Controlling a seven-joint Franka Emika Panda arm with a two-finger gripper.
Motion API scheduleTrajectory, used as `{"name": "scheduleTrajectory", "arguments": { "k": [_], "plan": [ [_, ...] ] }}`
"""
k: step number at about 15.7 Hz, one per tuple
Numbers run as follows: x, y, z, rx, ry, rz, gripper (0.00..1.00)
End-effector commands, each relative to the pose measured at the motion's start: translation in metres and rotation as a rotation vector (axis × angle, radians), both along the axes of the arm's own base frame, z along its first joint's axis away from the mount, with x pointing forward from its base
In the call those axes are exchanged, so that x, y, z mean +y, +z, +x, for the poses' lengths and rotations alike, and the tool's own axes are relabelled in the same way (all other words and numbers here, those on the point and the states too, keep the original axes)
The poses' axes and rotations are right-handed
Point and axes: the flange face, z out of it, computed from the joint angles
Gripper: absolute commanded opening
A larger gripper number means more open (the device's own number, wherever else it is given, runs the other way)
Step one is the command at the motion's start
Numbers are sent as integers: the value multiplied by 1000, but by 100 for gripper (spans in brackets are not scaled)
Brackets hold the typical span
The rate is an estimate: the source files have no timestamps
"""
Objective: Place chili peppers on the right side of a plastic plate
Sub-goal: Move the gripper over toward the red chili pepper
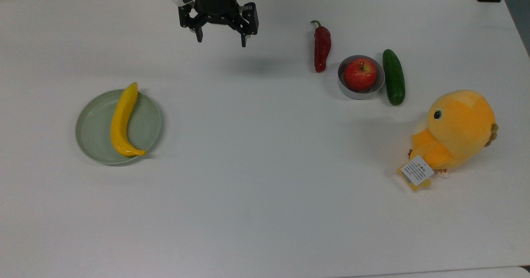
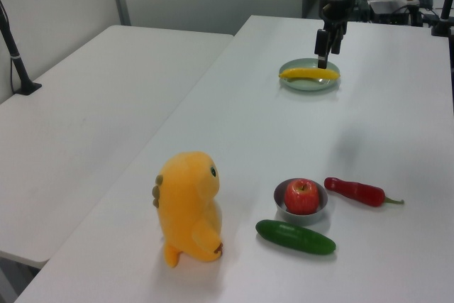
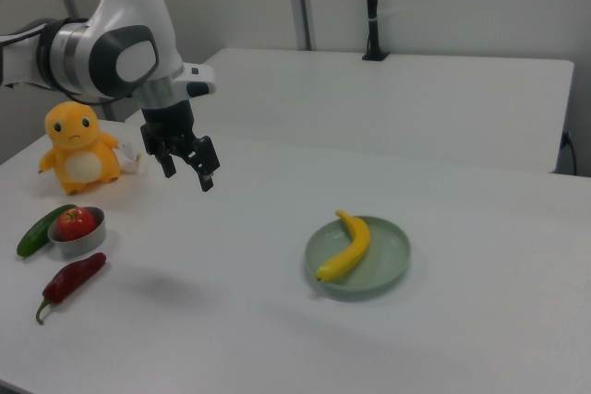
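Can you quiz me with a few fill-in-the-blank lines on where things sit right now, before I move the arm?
1. The fruit lying on the plastic plate is a ____.
2. The grey bowl holds a red ____.
3. In the top view, the chili pepper lies on the bowl's ____ side.
4. The gripper hangs above the table with its fingers ____.

Missing words: banana; apple; left; open
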Motion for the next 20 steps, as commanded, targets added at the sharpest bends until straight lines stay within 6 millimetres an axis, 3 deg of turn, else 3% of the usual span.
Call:
{"name": "scheduleTrajectory", "arguments": {
  "k": [1, 5, 11, 15, 20],
  "plan": [
    [3, -11, -4, -3, 18, 21, 100],
    [16, -15, -7, -7, 34, 21, 100],
    [90, -35, -36, 38, 112, 17, 100],
    [124, -43, -51, 60, 108, 13, 100],
    [129, -40, -51, 51, 109, 13, 100]
  ]
}}
